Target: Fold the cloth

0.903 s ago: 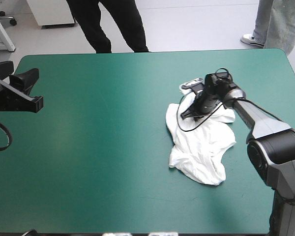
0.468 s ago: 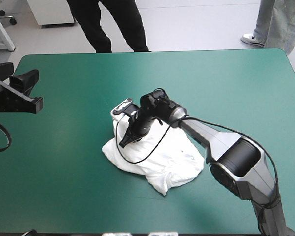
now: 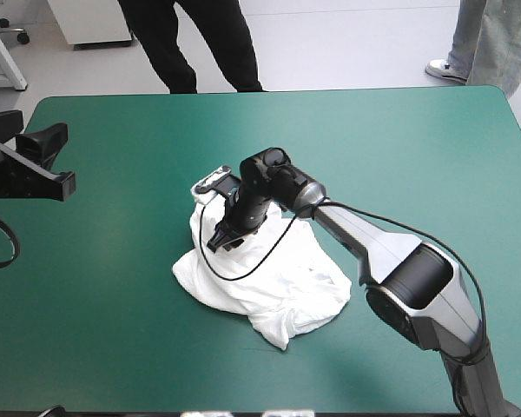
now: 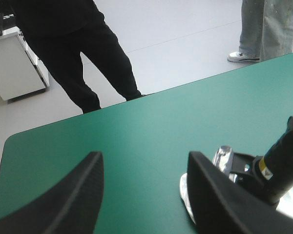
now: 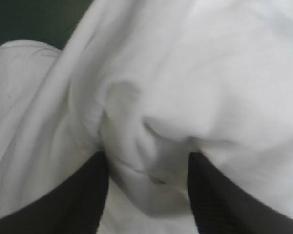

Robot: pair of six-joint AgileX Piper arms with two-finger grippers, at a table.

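Crumpled white short-sleeved T-shirt [image 3: 273,282] heaped mid-table on the teal-green cover [image 3: 104,313]. Right gripper [image 5: 146,163] pressed into it, black fingers spread, cloth bulging between. Left gripper [image 4: 145,163] raised at left edge, fingers apart, holding nothing.

readable text: none in any view
yellow sticker [image 4: 262,168]: on the wrist above the right gripper [image 3: 222,240], seen in the left wrist view, too small to read

The high view looks forward and down from behind the robot, over the whole table [image 3: 113,330]. The left wrist view, raised at the table's 9 o'clock edge, looks almost level toward 1 o'clock. It shares the T-shirt [image 3: 269,278] [image 4: 184,195] edge with the high view. The right wrist view sits close over that T-shirt.
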